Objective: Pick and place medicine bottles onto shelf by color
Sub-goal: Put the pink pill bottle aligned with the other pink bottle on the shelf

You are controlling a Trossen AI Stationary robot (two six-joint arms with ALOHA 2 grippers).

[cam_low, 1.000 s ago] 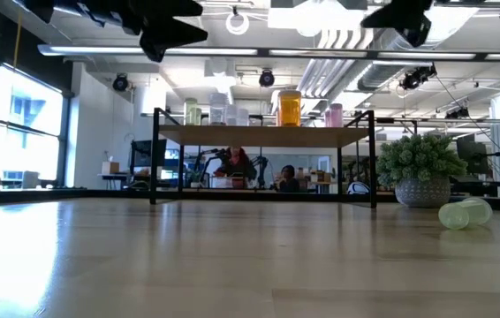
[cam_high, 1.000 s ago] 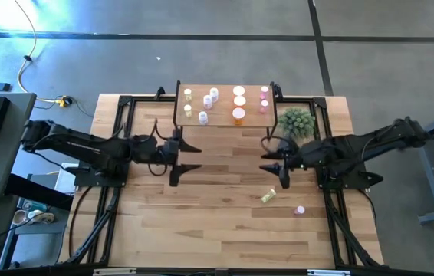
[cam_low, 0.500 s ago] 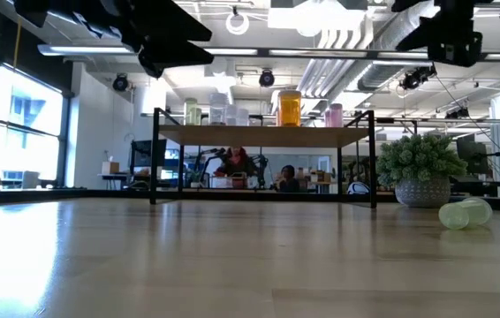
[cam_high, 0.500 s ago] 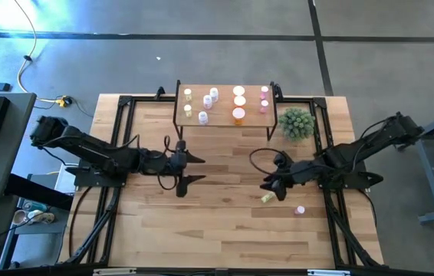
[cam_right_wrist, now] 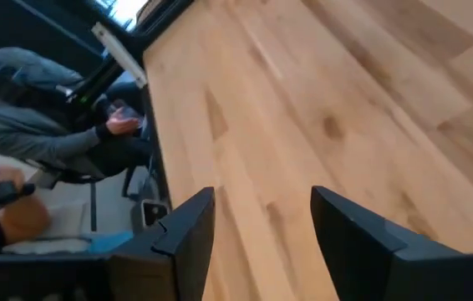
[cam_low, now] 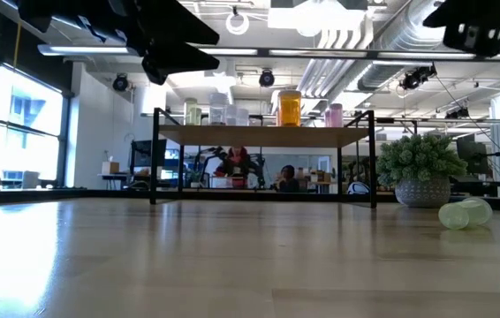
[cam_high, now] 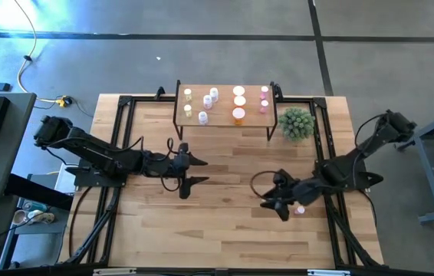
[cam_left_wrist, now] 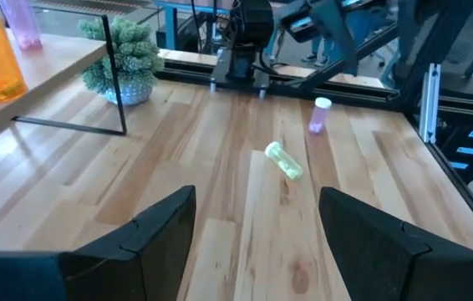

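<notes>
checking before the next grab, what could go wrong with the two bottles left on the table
The yellow-green bottle lies on its side, so a finger nudge could roll it away across the planks. The pink bottle stands upright close to it; in the high view the right gripper, fingers open, is right above that spot, so it might knock the pink one over. The shelf already holds many bottles, so a careless placement might topple neighbours.
</notes>
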